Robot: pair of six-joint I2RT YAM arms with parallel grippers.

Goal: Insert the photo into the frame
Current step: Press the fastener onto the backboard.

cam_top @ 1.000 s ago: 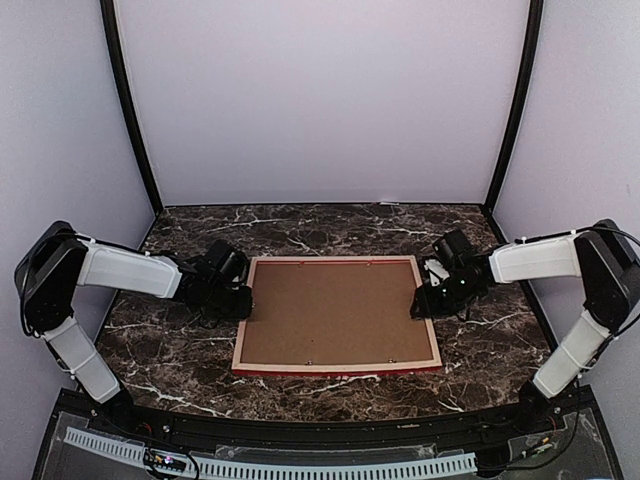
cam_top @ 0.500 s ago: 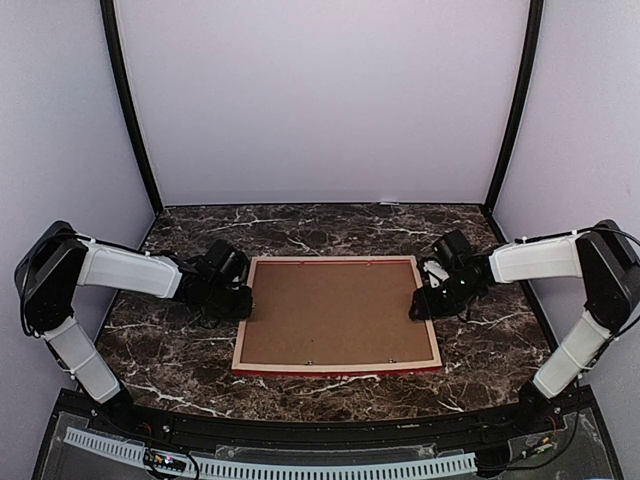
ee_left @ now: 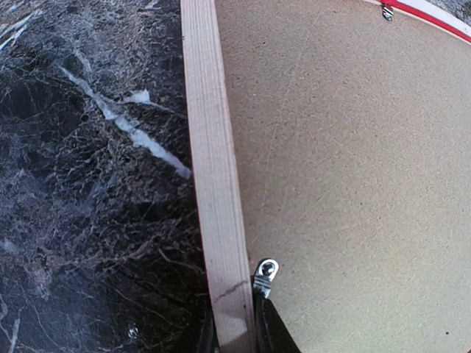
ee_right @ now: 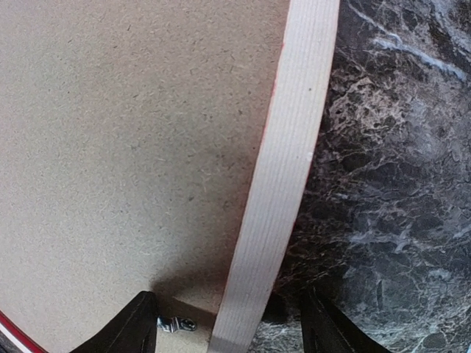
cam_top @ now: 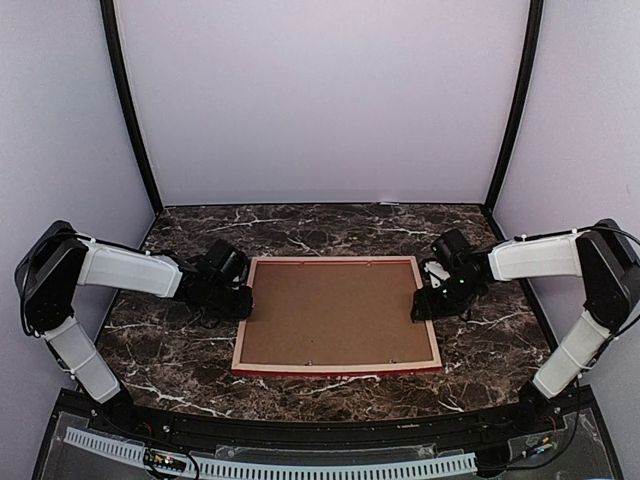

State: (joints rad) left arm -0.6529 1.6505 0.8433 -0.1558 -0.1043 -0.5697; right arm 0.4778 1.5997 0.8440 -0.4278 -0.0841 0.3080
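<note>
Left hand [ee_left: 237, 332] tight on left edge of the frame [ee_left: 213, 147], right hand [ee_right: 232, 323] wide-fingered astride its right edge

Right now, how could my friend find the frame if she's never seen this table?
Look at the dark marble table. Flat in its middle lies the frame. It is the thin pale wood strip with a red edge, running round the brown board.

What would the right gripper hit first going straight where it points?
Probably the pale side rail of the red-fronted wooden frame, lying between the open jaws of the right gripper; depth is unclear.
</note>
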